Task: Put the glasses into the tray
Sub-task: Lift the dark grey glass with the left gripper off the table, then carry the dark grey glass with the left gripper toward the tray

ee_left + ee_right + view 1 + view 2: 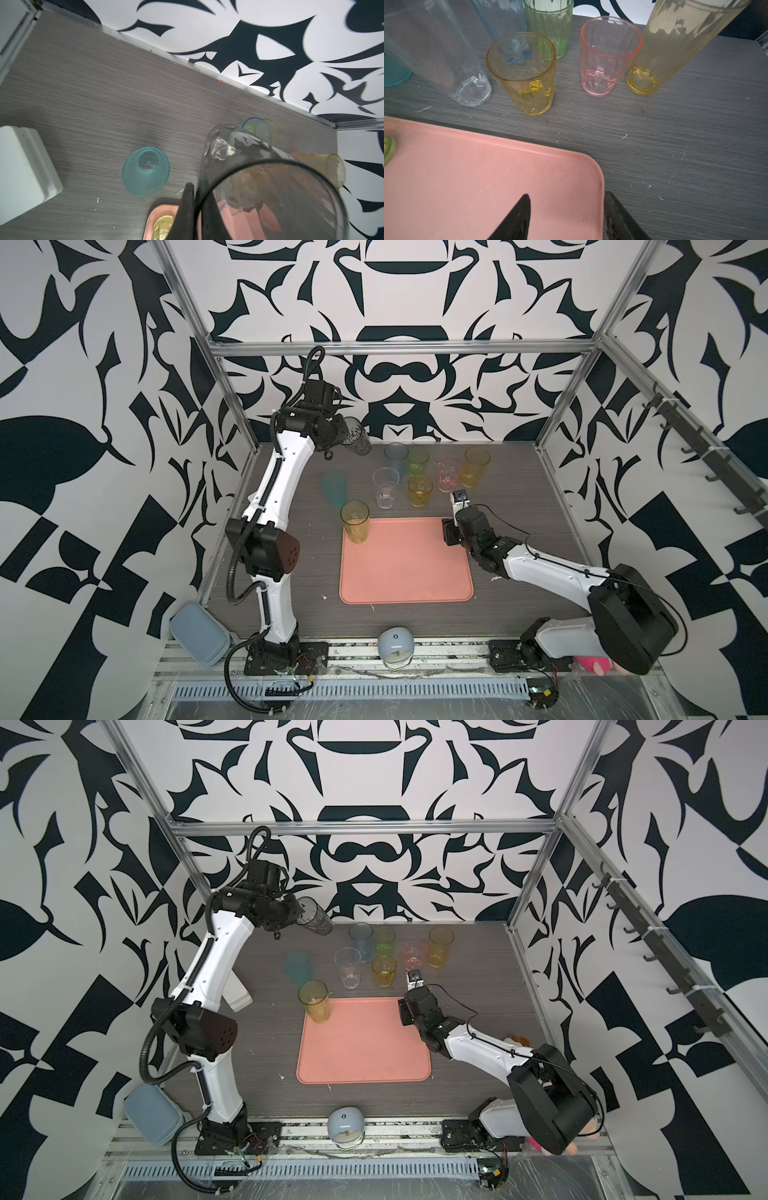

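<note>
Smoky-grey glass: tall, transparent tumbler, tilted in the air over the far left of the tabletop, apart from the other glasses.
Left hand: clamped on the smoky-grey glass at its rim, with one finger outside the wall and the other showing dark through it.
Right hand: fingers spread and holding nothing, over the tray's far right corner. The short amber glass and pink glass stand just ahead of it.
Tray: salmon-pink, flat and matte, with rounded corners and a low rim, lying mid-tabletop.
Tall yellow glass: upright in the tray's far left corner.
Glasses beyond the tray: teal glass, clear glass, blue glass, green glass and tall amber glass, all upright on the tabletop.
Textures: the short glasses have ribbed walls and faceted bases. The tabletop is grey wood-grain flecked with pale specks.
</note>
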